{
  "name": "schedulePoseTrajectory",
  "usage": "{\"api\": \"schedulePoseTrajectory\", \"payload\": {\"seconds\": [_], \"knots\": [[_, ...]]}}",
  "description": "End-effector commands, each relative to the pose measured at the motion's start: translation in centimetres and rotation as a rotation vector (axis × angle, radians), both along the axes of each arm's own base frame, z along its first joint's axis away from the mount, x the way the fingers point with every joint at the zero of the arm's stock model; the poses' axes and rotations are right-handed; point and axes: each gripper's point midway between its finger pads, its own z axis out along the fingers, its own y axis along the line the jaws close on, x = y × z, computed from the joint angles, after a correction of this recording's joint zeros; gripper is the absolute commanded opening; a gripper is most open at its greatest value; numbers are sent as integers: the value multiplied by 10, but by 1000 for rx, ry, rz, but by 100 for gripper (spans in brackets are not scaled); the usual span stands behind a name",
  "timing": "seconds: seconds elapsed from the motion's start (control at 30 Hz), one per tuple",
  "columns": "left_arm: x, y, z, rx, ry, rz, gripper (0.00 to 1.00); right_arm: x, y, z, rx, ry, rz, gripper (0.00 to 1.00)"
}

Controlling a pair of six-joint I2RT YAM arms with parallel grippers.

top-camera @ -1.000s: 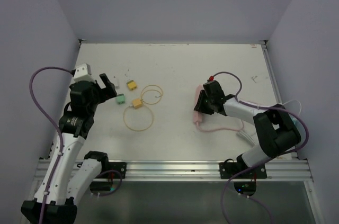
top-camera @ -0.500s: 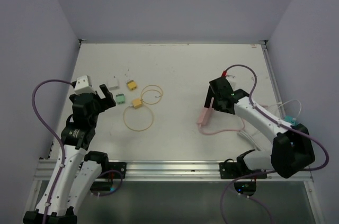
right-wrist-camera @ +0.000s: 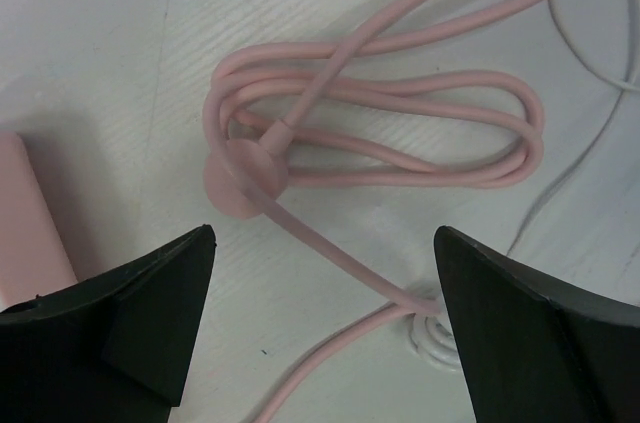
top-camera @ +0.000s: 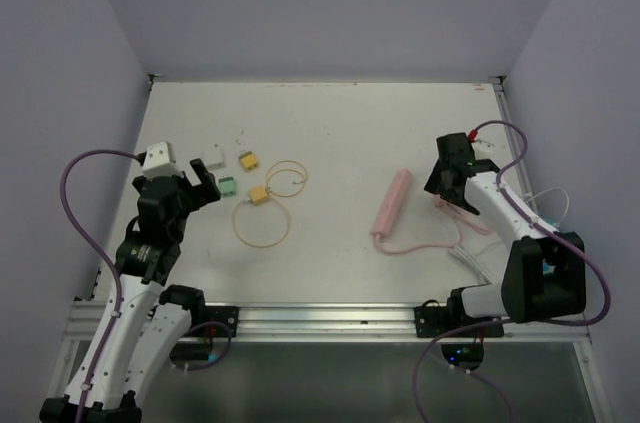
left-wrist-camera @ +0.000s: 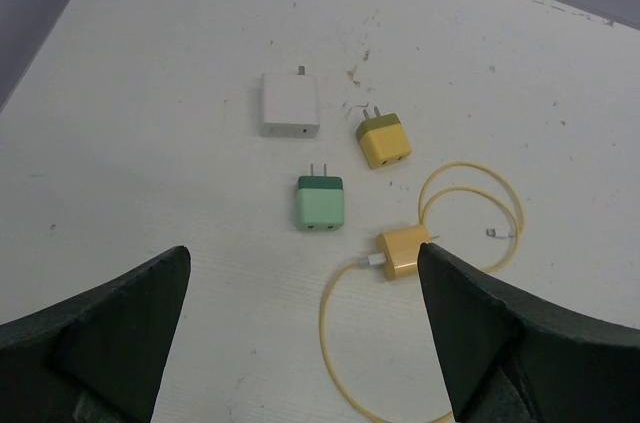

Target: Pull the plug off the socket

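The pink socket strip (top-camera: 392, 201) lies flat on the table right of centre, and its pink cord (right-wrist-camera: 380, 138) sits coiled beside it. My right gripper (top-camera: 450, 191) hovers open to the right of the strip, above the cord, holding nothing; in the right wrist view the right gripper (right-wrist-camera: 325, 338) straddles bare table and cord. Several loose plugs lie at the left: white (left-wrist-camera: 290, 103), yellow-and-green (left-wrist-camera: 384, 139), green (left-wrist-camera: 320, 205), and yellow (left-wrist-camera: 403, 251) with a yellow cable (top-camera: 262, 223). My left gripper (left-wrist-camera: 301, 255) hangs open just short of them.
A thin white cable (right-wrist-camera: 600, 73) and a small white coil (right-wrist-camera: 432, 343) lie by the pink cord on the right. Purple walls enclose the table on three sides. The metal rail (top-camera: 330, 318) runs along the near edge.
My right gripper opened and let go of the pink strip, which dropped flat on the table. That gripper then moved off to the right. The left arm barely shifted.
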Motion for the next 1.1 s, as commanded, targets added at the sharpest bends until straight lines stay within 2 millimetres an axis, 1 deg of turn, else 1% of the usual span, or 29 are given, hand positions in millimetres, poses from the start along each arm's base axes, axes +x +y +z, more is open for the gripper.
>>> {"api": "schedulePoseTrajectory", "payload": {"seconds": [0.0,0.03,0.07,0.1,0.13,0.17,0.27,0.3,0.33,0.37,0.4,0.43,0.47,0.5,0.53,0.57,0.6,0.63,0.67,0.7,0.73,0.8,0.83,0.9,0.93,0.97,1.0,1.03,1.07], "knots": [[6,2,12,25,-58,3,100,14,8,-16,96,-5,15,93],[6,2,12,25,-58,3,100,18,9,-19,114,-13,12,91],[6,2,12,27,-56,2,99,20,9,-27,120,5,5,89],[6,1,12,25,-56,1,100,22,8,-29,126,5,-1,84],[6,2,12,26,-57,3,99,26,9,-31,132,-2,-1,82],[6,1,12,27,-58,-1,99,28,11,-38,141,15,4,80],[6,0,11,26,-55,-5,99,38,19,-45,176,30,27,65],[6,-1,12,26,-56,-7,99,39,22,-54,185,59,29,53],[6,0,12,28,-56,-6,99,43,23,-57,190,59,30,46],[6,0,12,27,-56,-4,99,46,26,-63,203,76,41,32],[6,0,12,29,-56,-6,99,49,29,-64,210,78,47,25],[6,0,11,28,-55,-4,99,57,31,-63,217,58,50,12],[6,0,12,29,-56,-6,99,60,33,-64,223,59,55,8],[6,-1,11,28,-55,-5,99,67,39,-67,241,54,72,4],[6,-1,11,29,-56,-7,99,79,44,-62,255,29,84,1],[6,-1,12,30,-58,-6,99,86,48,-60,260,20,103,0],[6,-2,12,30,-57,-9,99,93,58,-64,275,25,133,0],[6,-1,11,31,-55,-8,99,112,64,-52,276,-10,164,0],[6,-1,12,32,-57,-7,99,122,70,-48,278,-23,184,0],[6,-1,11,34,-55,-6,99,129,80,-46,285,-23,215,0],[6,-1,12,35,-57,-5,99,150,90,-39,291,-45,255,0],[7,-1,11,37,-52,-5,98,168,106,-34,296,-57,299,0],[7,0,10,38,-51,-2,98,190,116,-29,295,-81,333,0],[7,0,10,41,-48,-3,98,210,130,-22,293,-103,376,0],[7,0,10,40,-48,-1,98,233,139,-3,289,-157,407,0],[8,0,10,43,-48,-2,98,242,149,-15,295,-137,431,5],[7,0,9,43,-46,-2,98,247,152,-18,293,-120,441,11],[8,0,9,44,-45,-2,98,268,159,5,285,-178,468,16],[8,0,8,44,-43,-2,98,273,165,-8,285,-154,482,31]]}}
